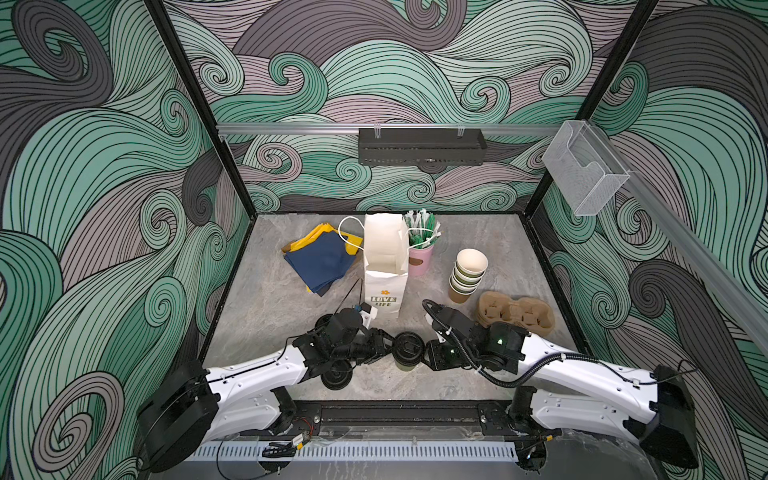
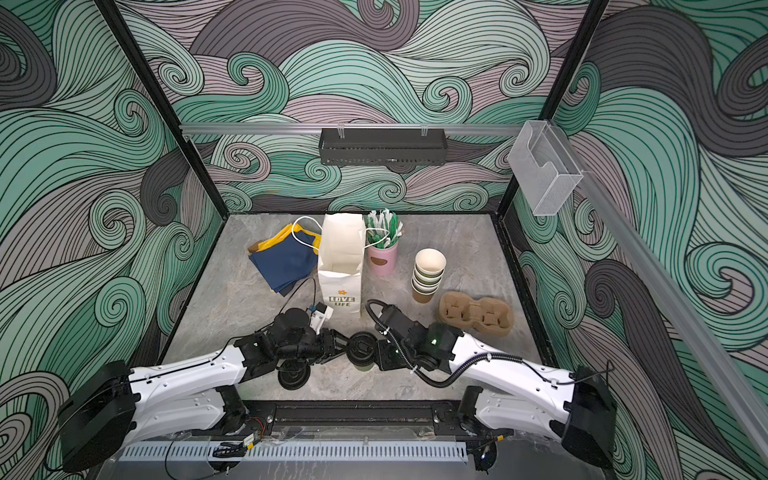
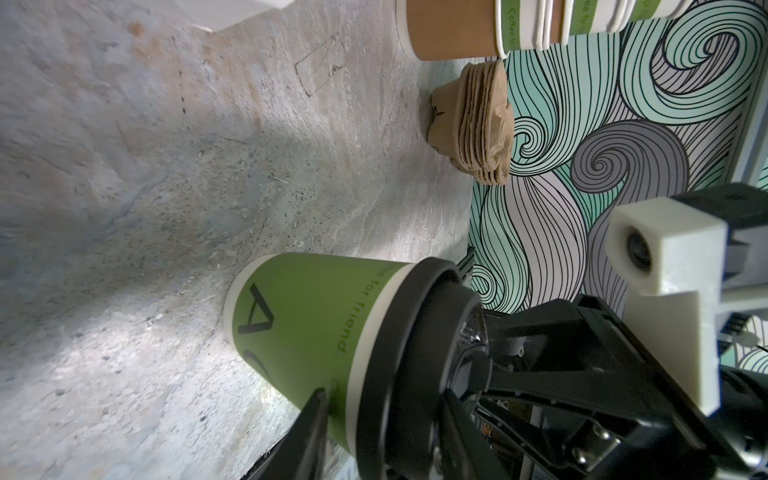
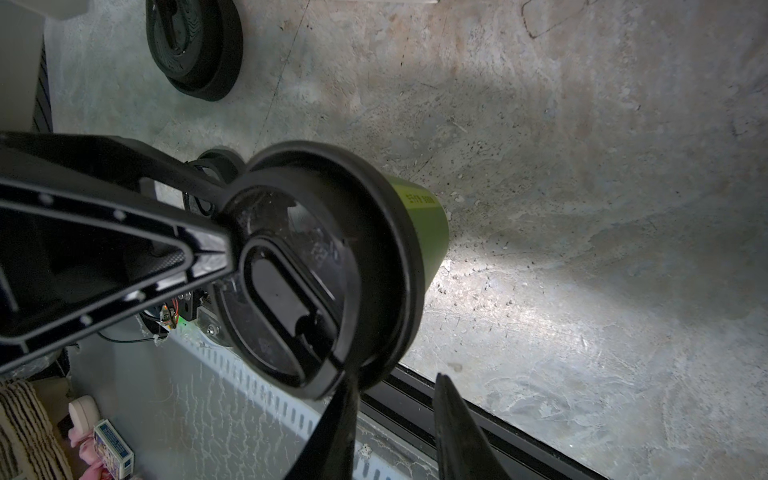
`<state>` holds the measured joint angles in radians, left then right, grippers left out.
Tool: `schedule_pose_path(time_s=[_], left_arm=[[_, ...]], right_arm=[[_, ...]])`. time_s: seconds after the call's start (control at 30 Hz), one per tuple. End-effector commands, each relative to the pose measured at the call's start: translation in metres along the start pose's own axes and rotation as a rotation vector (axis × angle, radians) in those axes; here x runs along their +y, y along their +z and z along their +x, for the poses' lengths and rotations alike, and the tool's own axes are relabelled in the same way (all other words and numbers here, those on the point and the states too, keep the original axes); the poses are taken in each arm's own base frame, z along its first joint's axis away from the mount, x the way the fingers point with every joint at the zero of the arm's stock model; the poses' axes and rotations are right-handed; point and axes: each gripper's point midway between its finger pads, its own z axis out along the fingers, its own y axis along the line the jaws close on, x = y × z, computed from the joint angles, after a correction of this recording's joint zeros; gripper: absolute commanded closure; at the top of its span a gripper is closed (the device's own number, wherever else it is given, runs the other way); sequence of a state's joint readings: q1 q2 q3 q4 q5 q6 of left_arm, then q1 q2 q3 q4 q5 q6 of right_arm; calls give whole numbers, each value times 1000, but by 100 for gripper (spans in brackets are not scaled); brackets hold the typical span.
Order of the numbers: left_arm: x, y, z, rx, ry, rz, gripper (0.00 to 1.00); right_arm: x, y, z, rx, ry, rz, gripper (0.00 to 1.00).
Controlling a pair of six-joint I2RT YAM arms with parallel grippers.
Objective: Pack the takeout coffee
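One takeout coffee [image 1: 405, 365] [image 2: 363, 365] stands upright near the table's front middle, an olive-green cup [image 3: 299, 324] with a black sip lid [image 4: 311, 270]. My left gripper [image 1: 390, 343] [image 2: 344, 341] [image 3: 384, 403] reaches it from the left. It is part open around the lid's edge, with one finger on the lid's top and the other against the cup wall just under the rim. My right gripper [image 1: 427, 351] [image 2: 379, 353] [image 4: 395, 386] comes from the right. Its jaws stand apart with nothing between them, and one finger touches the lid's rim.
A white paper bag [image 1: 384, 266] stands open behind the cup. Right of it are a stack of lidless cups [image 1: 467, 276] and brown cup carriers [image 1: 515, 316]. Loose black lids [image 1: 336, 376] lie under the left arm. Blue and yellow napkins [image 1: 320, 259] and a pink stirrer holder [image 1: 420, 262] sit at the back.
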<state>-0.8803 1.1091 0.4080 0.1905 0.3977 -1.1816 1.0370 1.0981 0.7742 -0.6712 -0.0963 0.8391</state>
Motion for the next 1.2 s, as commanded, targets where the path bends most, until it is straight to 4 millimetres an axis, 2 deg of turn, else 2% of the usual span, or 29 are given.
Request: schedule_pose_path(time_s=[0.0, 0.1, 0.17, 0.2, 0.27, 0.37, 0.43, 0.5, 0.63, 0.7, 0.97, 1.17], left_arm=[[38, 3, 18, 69, -29, -150, 60], [42, 2, 18, 71, -29, -166, 60], [45, 2, 18, 71, -31, -179, 60], [45, 2, 19, 73, -30, -181, 60], [44, 2, 18, 73, -27, -180, 60], [40, 1, 17, 72, -20, -176, 60], [39, 1, 17, 73, -15, -175, 60], [39, 1, 17, 72, -15, -176, 60], [40, 1, 18, 77, -16, -181, 61], [38, 1, 17, 76, -14, -179, 61], [40, 1, 17, 76, -15, -187, 62], [45, 0, 17, 77, -16, -216, 63]], right_arm=[[-42, 18, 19, 80, 56, 188, 67], [-56, 20, 23, 101, 69, 262, 67], [-55, 19, 24, 114, 65, 264, 67], [-49, 18, 22, 114, 57, 237, 67], [-22, 9, 12, 86, 15, 118, 67], [5, -21, -11, -40, -11, -32, 67], [5, -37, -24, -111, 40, -87, 67], [3, -41, -33, -140, 92, -138, 65], [15, -34, -45, -152, 156, -267, 43], [18, -29, -47, -138, 156, -271, 40], [1, 2, -46, -87, 201, -199, 46], [-16, 15, -38, -58, 257, -150, 52]])
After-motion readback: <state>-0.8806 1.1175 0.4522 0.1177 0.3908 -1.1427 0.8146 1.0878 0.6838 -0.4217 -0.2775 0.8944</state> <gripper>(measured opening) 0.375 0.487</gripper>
